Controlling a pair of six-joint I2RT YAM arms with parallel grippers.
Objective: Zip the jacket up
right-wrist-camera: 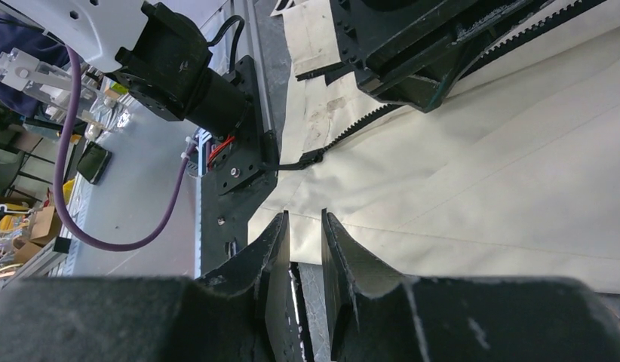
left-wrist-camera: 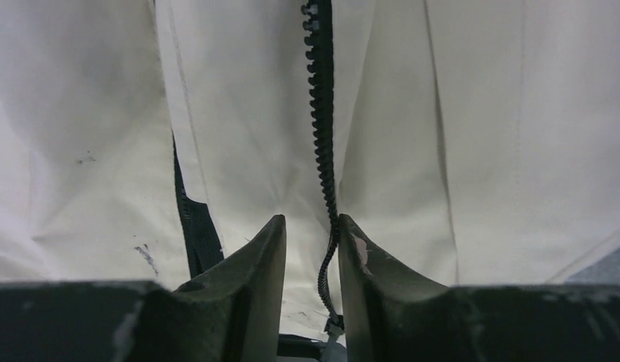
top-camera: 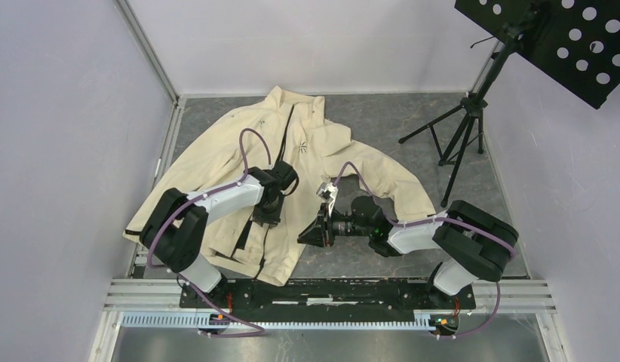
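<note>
Jacket (top-camera: 216, 158) lies face up on the grey table (top-camera: 397, 121), collar toward the far wall, hem close to the near rail (top-camera: 329, 290). Its left sleeve runs along the table's left edge and its right sleeve bends out toward the right arm. The bare table we see is to the right, between that sleeve and the tripod stand (top-camera: 461, 132).

The left gripper (top-camera: 265, 215) sits on the front of the jacket. In its wrist view the fingers (left-wrist-camera: 254, 264) are only narrowly parted, and the dark zipper (left-wrist-camera: 322, 151) runs through the gap against one finger. We cannot tell if it is pinched.

The right gripper (top-camera: 311, 232) is at the hem's right corner, fingers (right-wrist-camera: 273, 249) almost together. A pale strip shows in the gap and we cannot tell if fabric is nipped. The zipper pull (right-wrist-camera: 299, 162) lies just beyond it, near the hem.
</note>
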